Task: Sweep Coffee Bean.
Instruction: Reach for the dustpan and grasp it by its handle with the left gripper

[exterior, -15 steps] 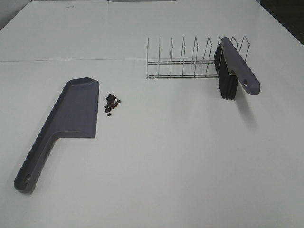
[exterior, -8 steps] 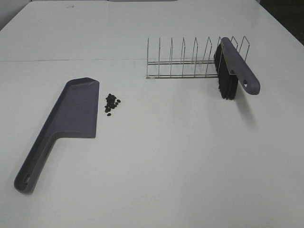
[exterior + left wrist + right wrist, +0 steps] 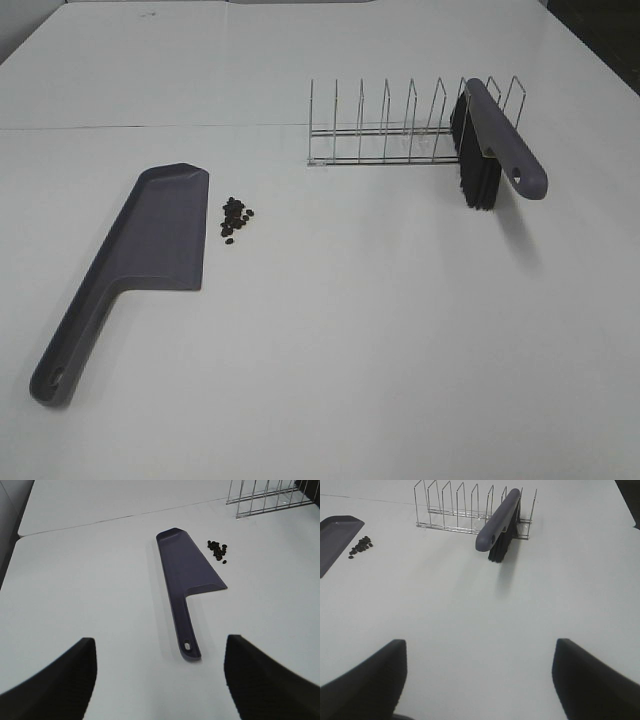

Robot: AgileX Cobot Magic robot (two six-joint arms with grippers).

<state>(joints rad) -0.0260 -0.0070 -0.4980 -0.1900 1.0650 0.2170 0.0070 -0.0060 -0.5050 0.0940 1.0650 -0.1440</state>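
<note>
A small pile of dark coffee beans (image 3: 235, 217) lies on the white table just right of the grey-purple dustpan (image 3: 150, 250); the beans (image 3: 218, 549) and dustpan (image 3: 186, 577) also show in the left wrist view, and the beans (image 3: 360, 545) in the right wrist view. A grey-purple brush (image 3: 495, 145) with black bristles leans in a wire rack (image 3: 395, 130); the brush (image 3: 500, 522) also shows in the right wrist view. The left gripper (image 3: 159, 672) is open and empty, short of the dustpan's handle. The right gripper (image 3: 480, 677) is open and empty, well short of the brush. Neither gripper shows in the exterior view.
The wire rack (image 3: 465, 507) stands at the back right of the white table (image 3: 380, 330). A seam (image 3: 150, 126) runs across the table behind the dustpan. The dustpan's corner (image 3: 335, 535) shows in the right wrist view.
</note>
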